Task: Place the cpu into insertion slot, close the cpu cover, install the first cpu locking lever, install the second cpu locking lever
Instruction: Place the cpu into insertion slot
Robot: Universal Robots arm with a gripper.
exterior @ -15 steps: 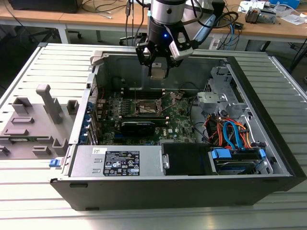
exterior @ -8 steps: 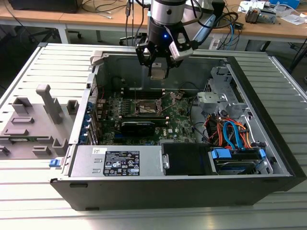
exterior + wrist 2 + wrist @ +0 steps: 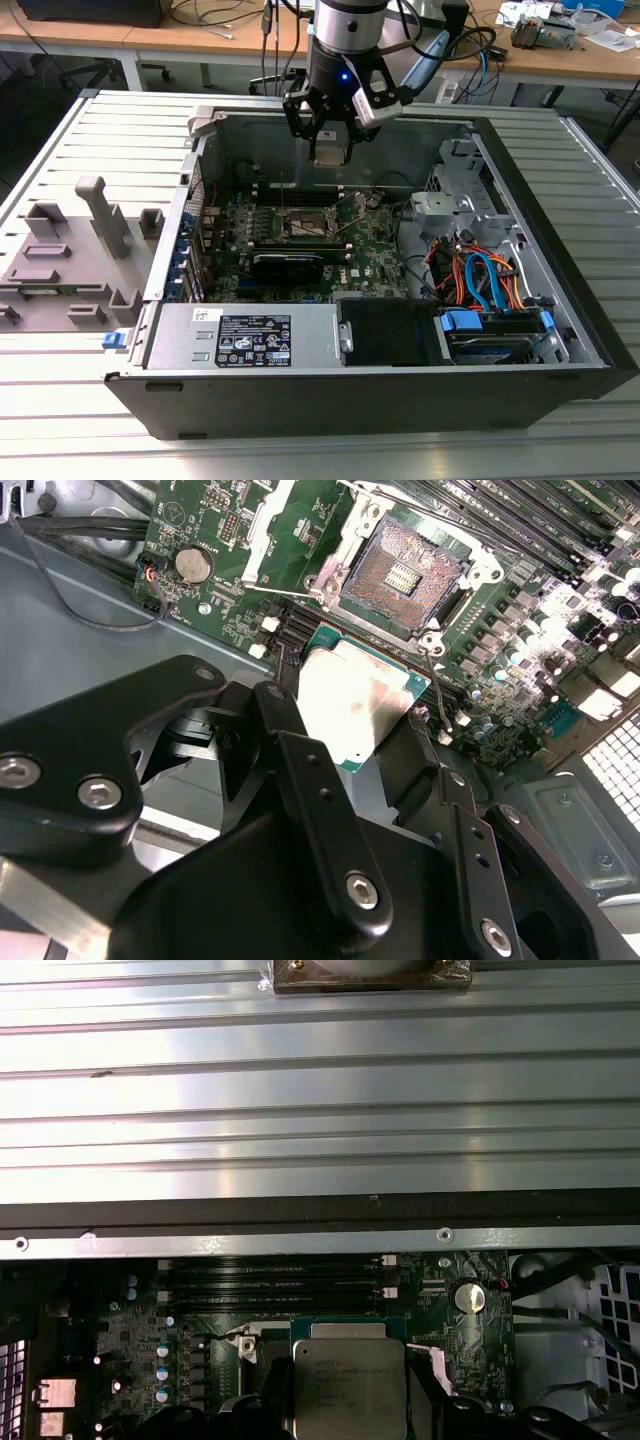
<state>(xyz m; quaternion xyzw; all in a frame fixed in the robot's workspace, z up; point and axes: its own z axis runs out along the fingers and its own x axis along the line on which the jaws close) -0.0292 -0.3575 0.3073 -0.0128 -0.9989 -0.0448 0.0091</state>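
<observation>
second wrist view: cpu [image 3: 357, 693] held in gripper [image 3: 350, 742]

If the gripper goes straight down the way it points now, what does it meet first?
Probably the open insertion slot, with the held cpu touching first; nothing stands between them in the second wrist view, but depth is unclear.

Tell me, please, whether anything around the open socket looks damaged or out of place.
Nothing stands out. The insertion slot lies open and empty, and the cpu sits gripped in the tool, not yet in the slot.
</observation>
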